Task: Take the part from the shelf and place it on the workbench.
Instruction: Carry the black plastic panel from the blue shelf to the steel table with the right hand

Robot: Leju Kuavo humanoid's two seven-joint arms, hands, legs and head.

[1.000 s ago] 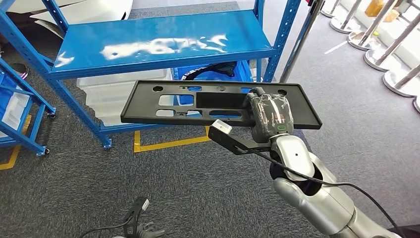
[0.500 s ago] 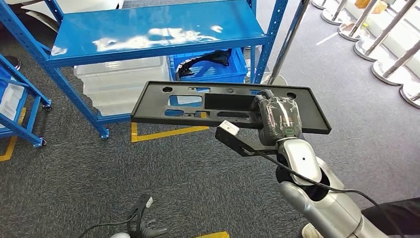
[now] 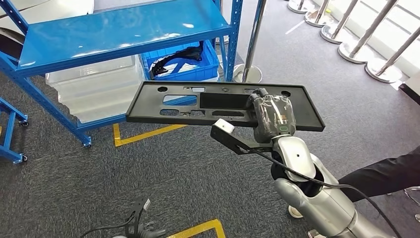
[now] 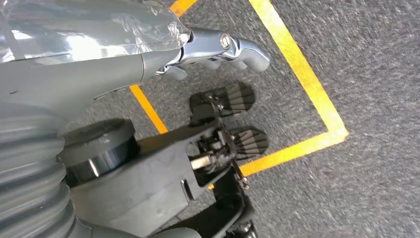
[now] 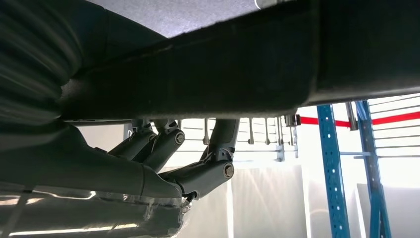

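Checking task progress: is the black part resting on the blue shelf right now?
No. The right hand holds the black part in the air above the carpet, in front of the blue shelf.

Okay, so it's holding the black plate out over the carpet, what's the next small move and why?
Probably keep carrying it toward the workbench. The right hand grips the black plate near one end, level and off the blue shelf, with carpet beneath. No workbench is clearly visible, so don't release.

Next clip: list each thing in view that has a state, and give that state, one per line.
Black part: off the shelf, held roughly level over the carpet.
Right hand: grips the part near its right end.
Left hand: hangs over the floor, holds nothing, fingers apart.
Blue shelf: top level bare.
Blue bin: under the shelf, holding a dark part.
Clear bins: stacked beside it.
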